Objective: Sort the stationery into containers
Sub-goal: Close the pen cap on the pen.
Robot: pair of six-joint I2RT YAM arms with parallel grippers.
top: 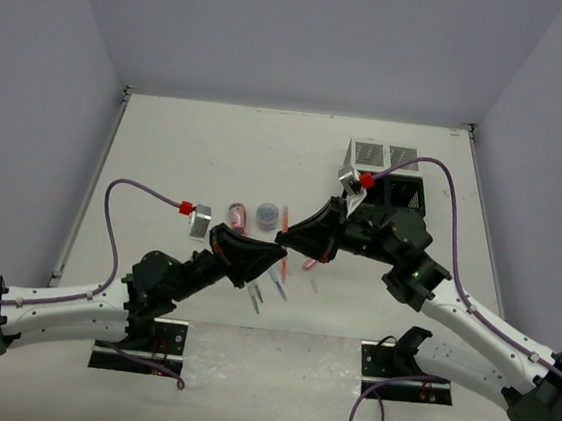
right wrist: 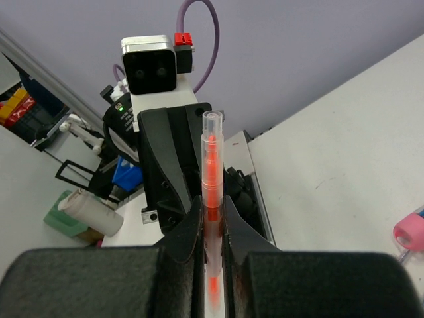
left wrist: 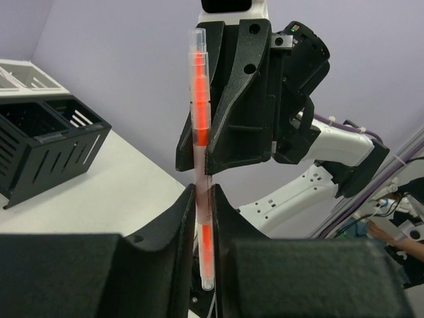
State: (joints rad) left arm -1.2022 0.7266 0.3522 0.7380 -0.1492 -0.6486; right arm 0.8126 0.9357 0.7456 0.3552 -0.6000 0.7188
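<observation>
Pinching the orange pen (right wrist: 211, 149) is the right gripper (right wrist: 211, 207); left gripper (left wrist: 204, 197) flanks it, grip unclear.

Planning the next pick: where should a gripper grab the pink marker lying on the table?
Mid-barrel, from straight above, jaws closing across its width: the pink marker lies flat, its length running roughly near to far, with a gap to the round pot beside it.

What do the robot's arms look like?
White links with black joints make up the left arm and right arm. The left tool and right tool are chunky black with two flat fingers. A purple cable with a red plug reaches each silver wrist camera.
</observation>
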